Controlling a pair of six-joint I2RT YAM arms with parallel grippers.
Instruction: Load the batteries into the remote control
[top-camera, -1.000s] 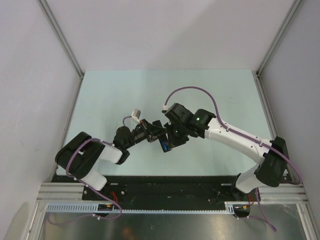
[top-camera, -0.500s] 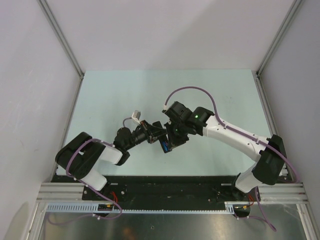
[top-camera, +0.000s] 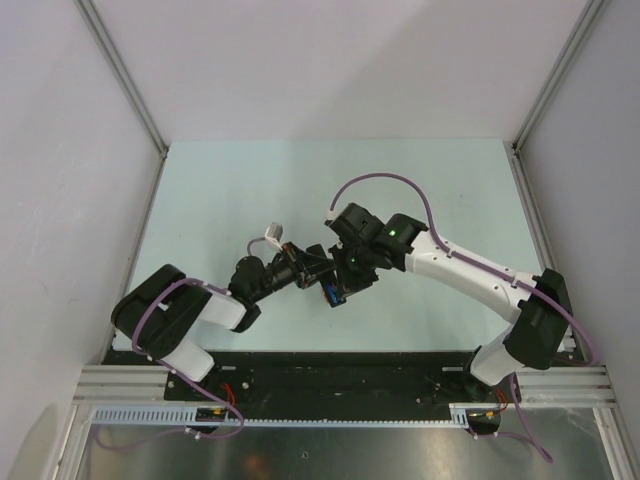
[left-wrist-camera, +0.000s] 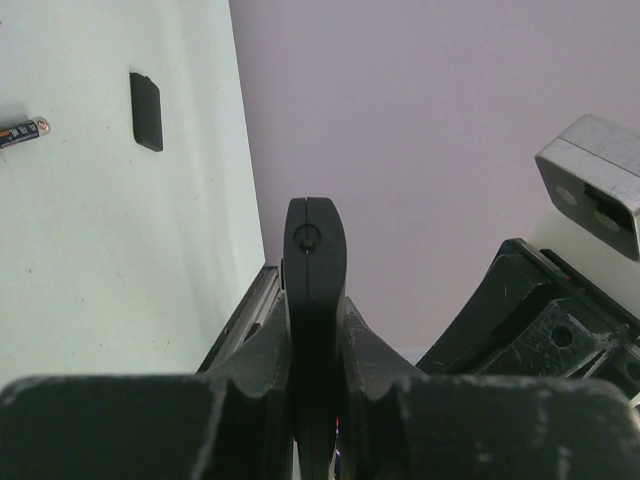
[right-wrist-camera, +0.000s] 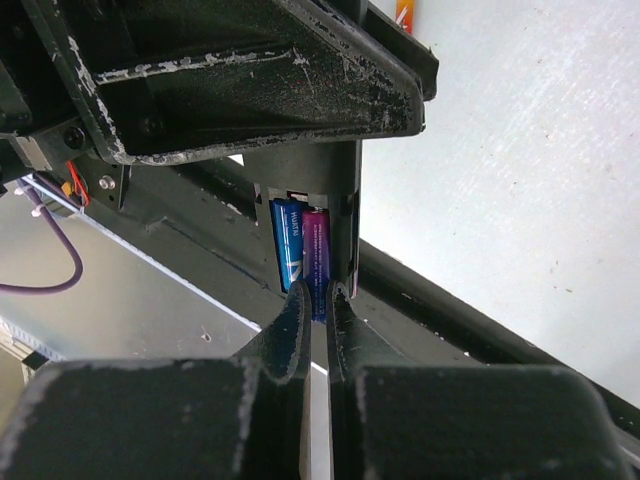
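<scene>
My left gripper (top-camera: 310, 268) is shut on the black remote control (left-wrist-camera: 313, 250) and holds it on edge above the table. In the right wrist view the remote (right-wrist-camera: 305, 170) shows its open slot, with a blue battery (right-wrist-camera: 290, 250) and a purple-blue battery (right-wrist-camera: 318, 255) side by side in it. My right gripper (right-wrist-camera: 320, 298) is shut, its tips against the lower end of the purple-blue battery. In the top view the right gripper (top-camera: 340, 284) meets the left one at the table's middle. A loose red-orange and blue battery (left-wrist-camera: 20, 132) lies on the table.
A small black battery cover (left-wrist-camera: 146, 97) lies on the table near the loose battery. The right arm's wrist (left-wrist-camera: 560, 330) and a white connector (left-wrist-camera: 598, 188) sit close beside the remote. The table's dark front rail (right-wrist-camera: 480, 330) runs below the grippers.
The right gripper has barely moved, and the blue battery shows about as before in the top view. The left arm has barely moved.
</scene>
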